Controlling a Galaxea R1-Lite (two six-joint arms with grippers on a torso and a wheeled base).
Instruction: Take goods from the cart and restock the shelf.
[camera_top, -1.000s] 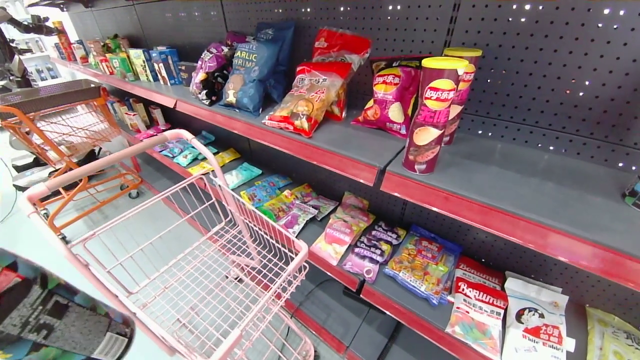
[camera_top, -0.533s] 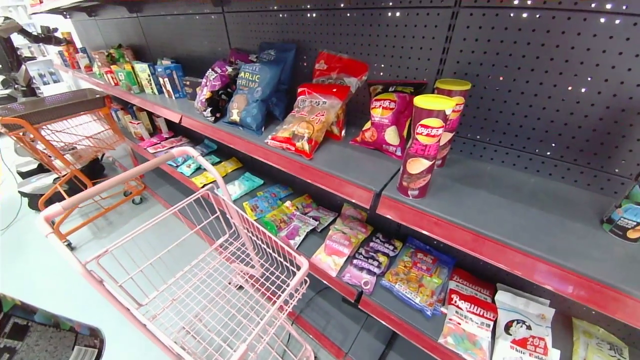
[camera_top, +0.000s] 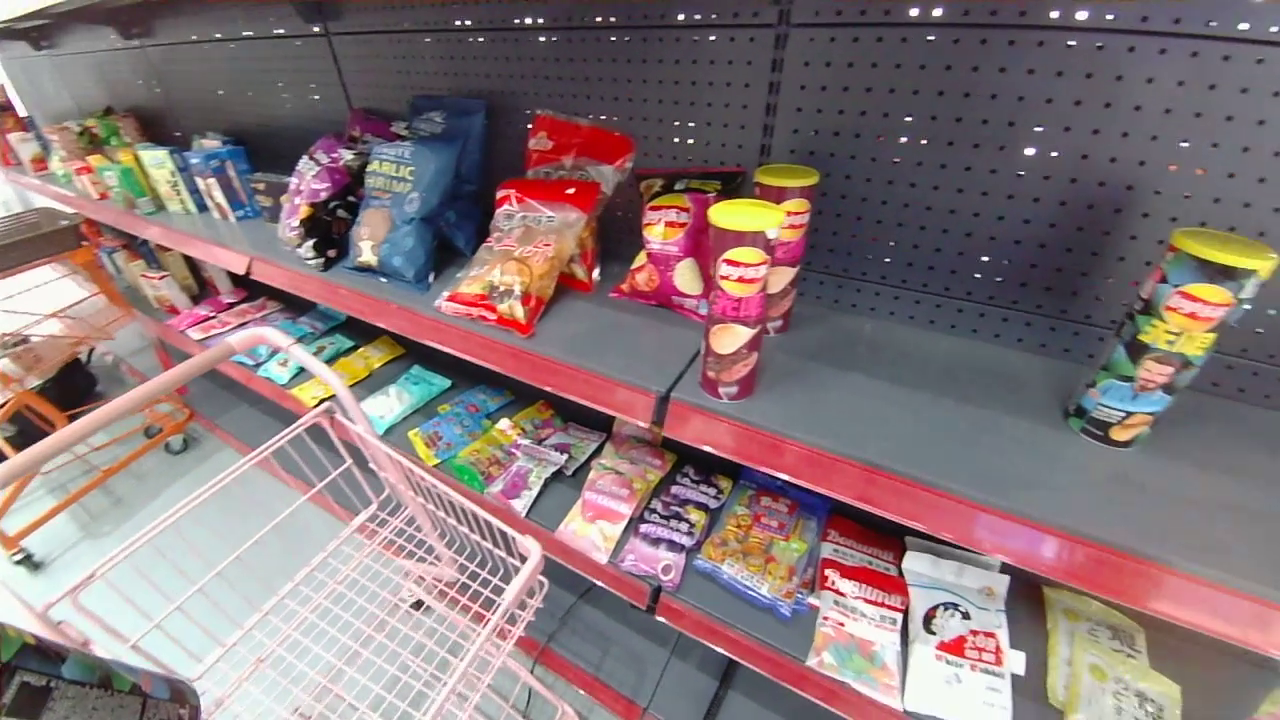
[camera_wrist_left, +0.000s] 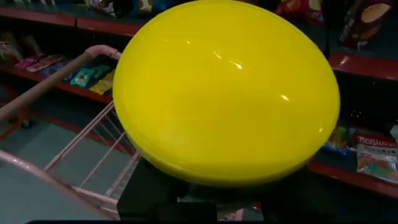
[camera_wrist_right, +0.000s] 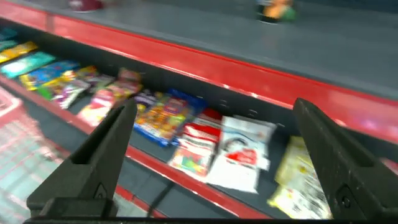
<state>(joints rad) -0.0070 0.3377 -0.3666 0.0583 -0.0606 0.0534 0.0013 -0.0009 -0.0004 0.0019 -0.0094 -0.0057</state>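
the left gripper (camera_wrist_left: 199, 205) carries a chip can (camera_wrist_left: 227, 93) from below its yellow lid, which faces the wrist camera; the fingers themselves are hidden under the can, but it hangs off the floor above the pink cart (camera_top: 300, 440), so i judge it clamped. in the head view the can's patterned body pokes in at the bottom left corner, well apart from the upper shelf (camera_top: 950, 430). its print looks like that of the colourful can (camera_top: 1165, 340) standing upright alone at the right of that shelf, so the bare grey stretch between that one and the two purple cans (camera_top: 735, 300) is probably where it belongs, upright and label out like its neighbours. the right gripper (camera_wrist_right: 211, 168) hangs spread wide and holds nothing, in front of the lower shelf's candy bags (camera_wrist_right: 180, 124), likely kept free to steady the can when it is set down
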